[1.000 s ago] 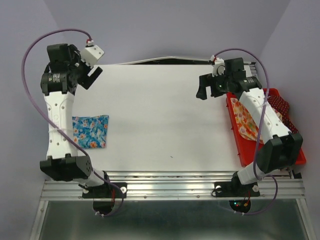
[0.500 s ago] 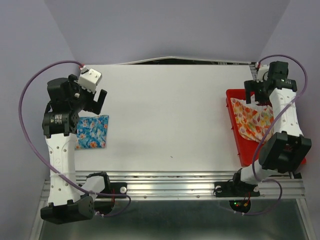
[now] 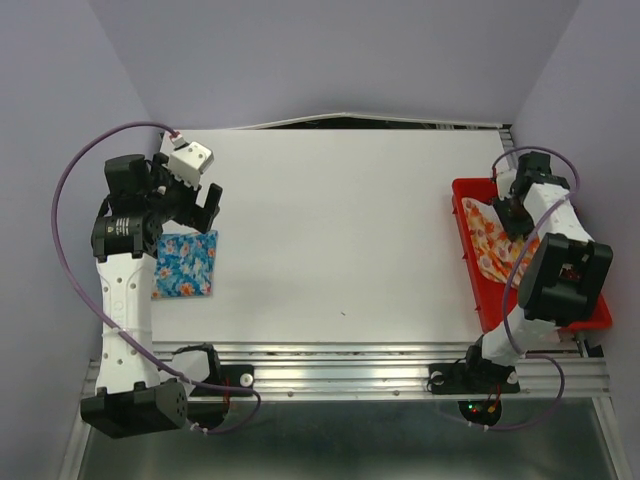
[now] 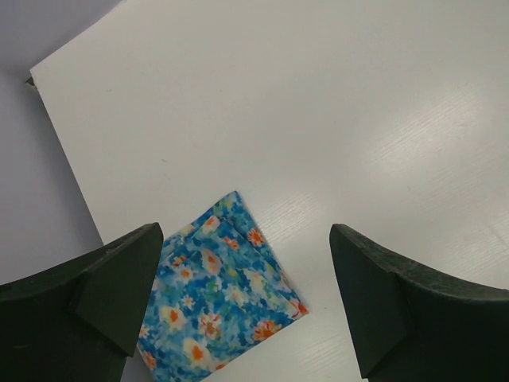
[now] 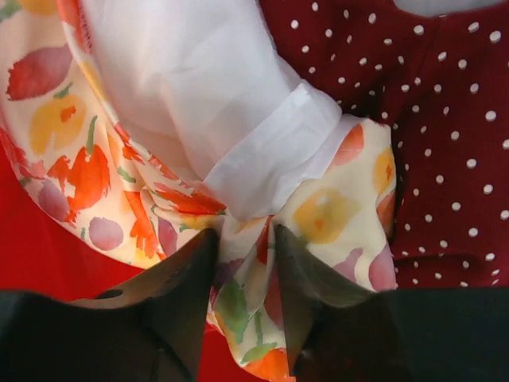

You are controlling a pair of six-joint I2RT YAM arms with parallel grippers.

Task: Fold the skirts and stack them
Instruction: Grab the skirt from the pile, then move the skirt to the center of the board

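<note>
The blue flowered skirt (image 3: 183, 264) lies folded flat near the table's left edge. My left gripper (image 3: 203, 208) hovers just beyond it, open and holding nothing; in the left wrist view the blue skirt (image 4: 219, 298) lies between and below the left gripper (image 4: 245, 235). In the red tray (image 3: 461, 230) at the right lies the cream-white skirt (image 3: 492, 242) with orange flowers. My right gripper (image 3: 513, 215) is down on it. In the right wrist view the right gripper (image 5: 245, 235) pinches a bunched fold of the cream-white skirt (image 5: 334, 207). The dark red dotted skirt (image 5: 445, 119) lies beside it.
The white table (image 3: 340, 230) spreads between the two arms. The red tray's floor (image 5: 32, 239) shows left of the cream cloth. Purple walls close in on both sides and at the back.
The right gripper has swung over the tray, come down and closed on a fold of the cream-white skirt. The left arm has pulled back towards the blue skirt, its gripper staying open.
</note>
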